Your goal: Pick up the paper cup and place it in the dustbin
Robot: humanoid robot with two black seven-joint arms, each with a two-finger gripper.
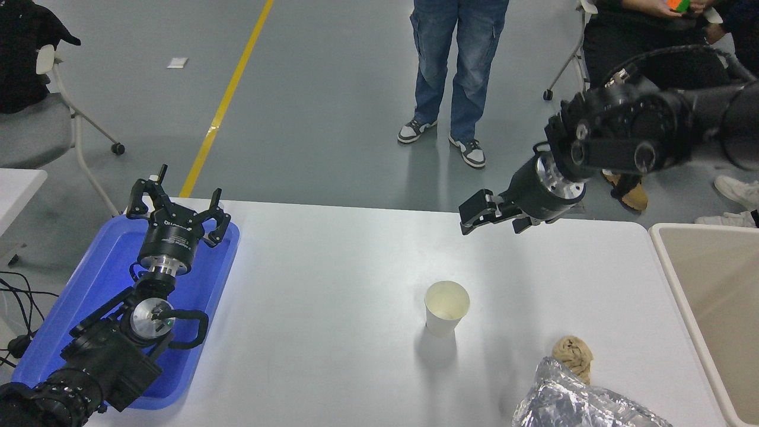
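**Right arm over far table edge, cup untouched**

While the paper cup stands upright on the white table, slightly right of centre with its cream inside showing, nothing is in contact with it. The right gripper comes in from the right edge and hangs above the table's far side, beyond the cup and well apart from it, pointing toward the picture's left. It is seen side-on and holds nothing; whether its fingers are spread or closed I cannot tell from this angle.

The dustbin sits at the table's right end, only partly in view, its pale rim just beside the tabletop.

The left gripper is parked at the lower left above the blue tray, fingers spread wide with nothing between them.

Near the table's front edge, right of the cup, lies 1 crumpled tan paper ball, touching a crinkled silver foil bag.

Beyond the table, 1 person in blue jeans stands on the grey floor; another person in dark trousers sits at the upper right
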